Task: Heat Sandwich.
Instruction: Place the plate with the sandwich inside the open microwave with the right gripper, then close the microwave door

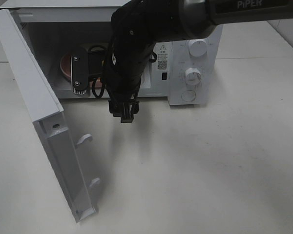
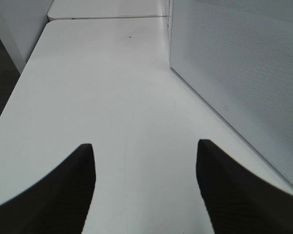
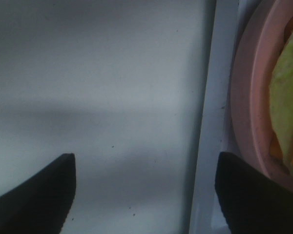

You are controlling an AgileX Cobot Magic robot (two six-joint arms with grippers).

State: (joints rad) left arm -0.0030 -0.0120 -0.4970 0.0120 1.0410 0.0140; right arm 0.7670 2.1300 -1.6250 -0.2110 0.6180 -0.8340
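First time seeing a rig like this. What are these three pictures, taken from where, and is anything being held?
This is a two-armed robot at a white table. The high picture looks down from above: one black arm is in front of a microwave whose door stands open. The other two pictures come from cameras on the wrists. The left gripper is open over the table beside the microwave, holding nothing. The right gripper is open too, next to a pink plate carrying the sandwich. Nothing is held.
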